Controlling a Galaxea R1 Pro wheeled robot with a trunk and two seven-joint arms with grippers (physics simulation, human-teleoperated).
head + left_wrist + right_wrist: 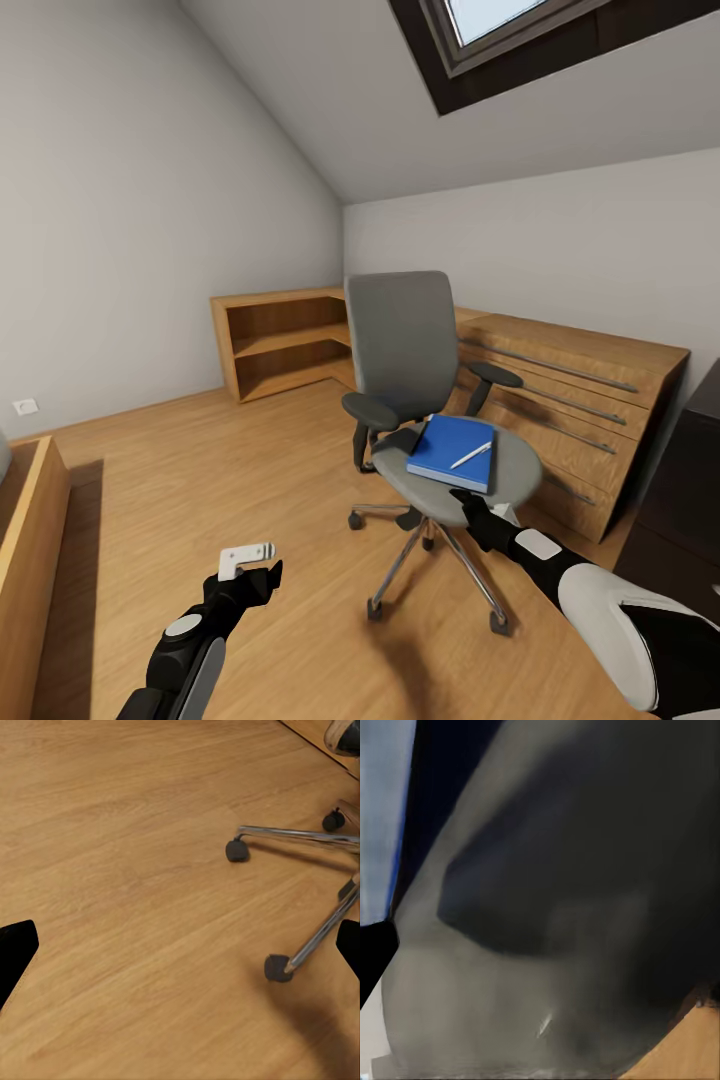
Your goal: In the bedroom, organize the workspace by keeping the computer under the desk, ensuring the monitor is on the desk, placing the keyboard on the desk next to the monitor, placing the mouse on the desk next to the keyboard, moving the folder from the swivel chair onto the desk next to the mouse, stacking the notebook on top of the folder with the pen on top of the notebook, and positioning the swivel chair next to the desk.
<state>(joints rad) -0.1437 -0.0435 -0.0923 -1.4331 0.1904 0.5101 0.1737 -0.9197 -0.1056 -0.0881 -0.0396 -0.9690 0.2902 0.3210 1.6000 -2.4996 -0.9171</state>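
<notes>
Nearest the head camera, the right gripper (468, 503) reached up to the front rim of the swivel chair (410, 340) seat; whether its fingers were spread or closed on the rim could not be told. On that grey seat lay a blue notebook (450, 449) with a white pen (470, 455) resting across it. The right wrist view showed a blurred grey surface up close. The left gripper (252, 565) hung low over the wooden floor (200, 480), well apart from the chair, its fingers spread wide and holding nothing; its wrist view showed chrome legs and castors (277, 967). Behind the chair stood a wooden drawer unit (580, 400) and an open corner shelf (280, 340).
</notes>
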